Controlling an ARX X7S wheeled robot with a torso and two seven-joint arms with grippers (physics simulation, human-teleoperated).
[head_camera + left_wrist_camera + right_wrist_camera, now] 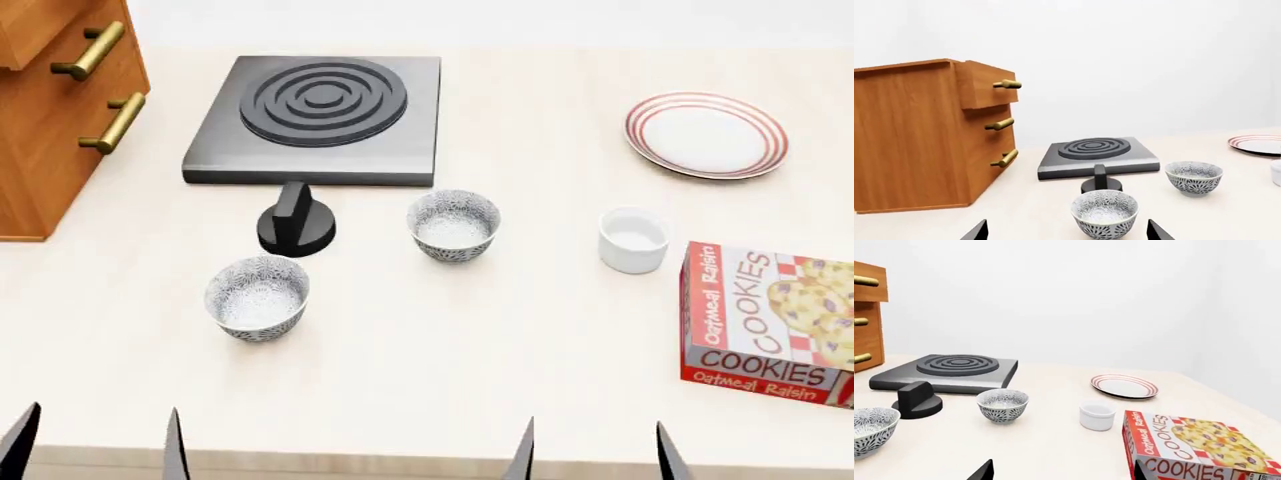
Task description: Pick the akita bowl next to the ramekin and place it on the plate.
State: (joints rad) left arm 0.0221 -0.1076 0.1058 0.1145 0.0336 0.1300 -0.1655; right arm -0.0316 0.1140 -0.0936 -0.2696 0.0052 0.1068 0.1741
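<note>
The akita bowl, white with dense grey speckle, stands upright to the left of the plain white ramekin. A second identical bowl stands nearer the table's front left. The red-ringed plate lies at the back right. My left gripper is open near the front edge, short of the second bowl. Further right along that edge my right gripper is also open, with nothing between its fingers.
A black hotplate lies at the back, with a black knob in front of it. A wooden drawer cabinet with brass handles stands at the far left. A cookies box lies at the right, in front of the ramekin.
</note>
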